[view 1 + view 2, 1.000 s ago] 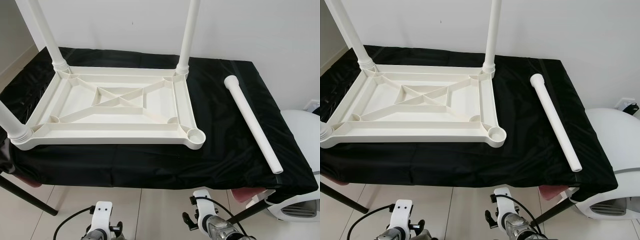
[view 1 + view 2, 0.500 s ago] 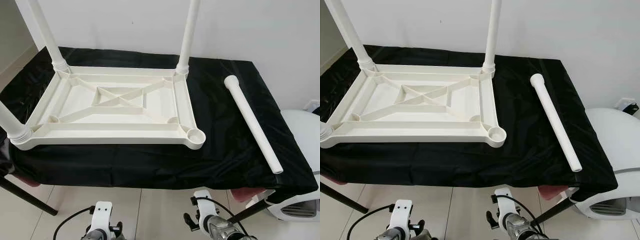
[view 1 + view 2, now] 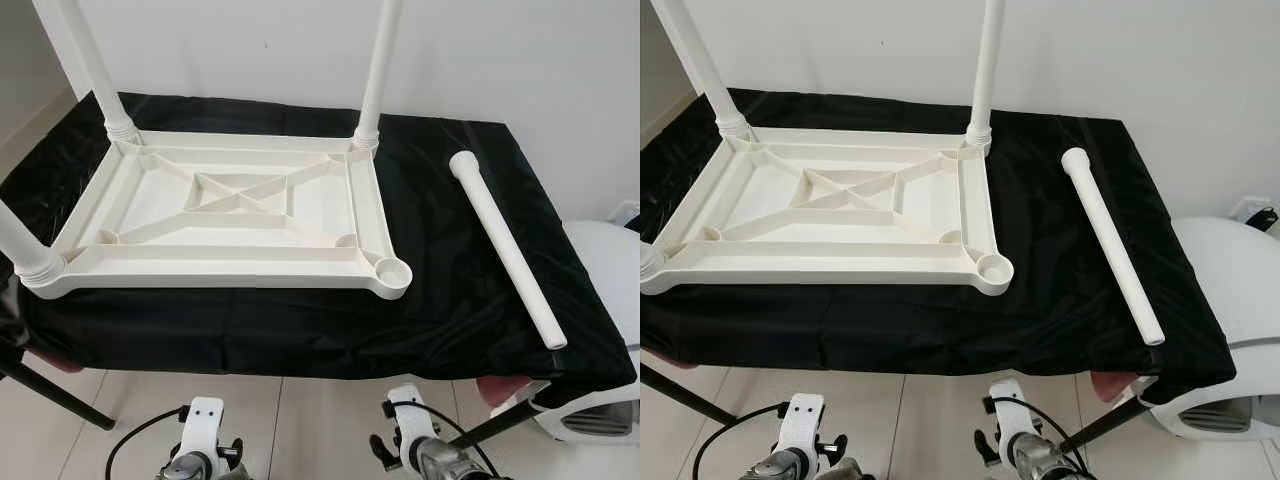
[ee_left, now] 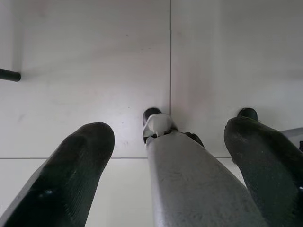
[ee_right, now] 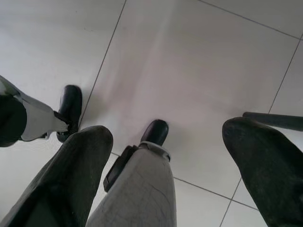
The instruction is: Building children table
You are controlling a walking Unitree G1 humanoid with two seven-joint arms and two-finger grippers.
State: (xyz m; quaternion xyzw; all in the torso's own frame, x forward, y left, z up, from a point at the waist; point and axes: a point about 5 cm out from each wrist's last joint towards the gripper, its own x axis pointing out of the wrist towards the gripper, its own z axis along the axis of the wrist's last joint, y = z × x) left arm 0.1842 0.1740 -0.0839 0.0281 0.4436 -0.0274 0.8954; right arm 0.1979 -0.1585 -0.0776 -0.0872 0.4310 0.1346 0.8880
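Through the left eye we are looking down at the tabletop (image 3: 230, 215), which is lying upside down on the black-draped surface (image 3: 450, 290) so its sockets are facing up; three legs (image 3: 378, 70) are standing in their corners, and the near right socket (image 3: 393, 271) is sitting open. The loose leg (image 3: 505, 245) is lying on the cloth well apart to the right, likely waiting for that socket. Through the right eye the same layout is showing, with both arms hanging low below the surface's edge. Through the left wrist, the left claw (image 4: 170, 156) is hanging spread over floor tiles, gripping nothing. Through the right wrist, the right claw (image 5: 175, 161) is likewise hanging spread and empty above the floor, the side nearer the loose leg.
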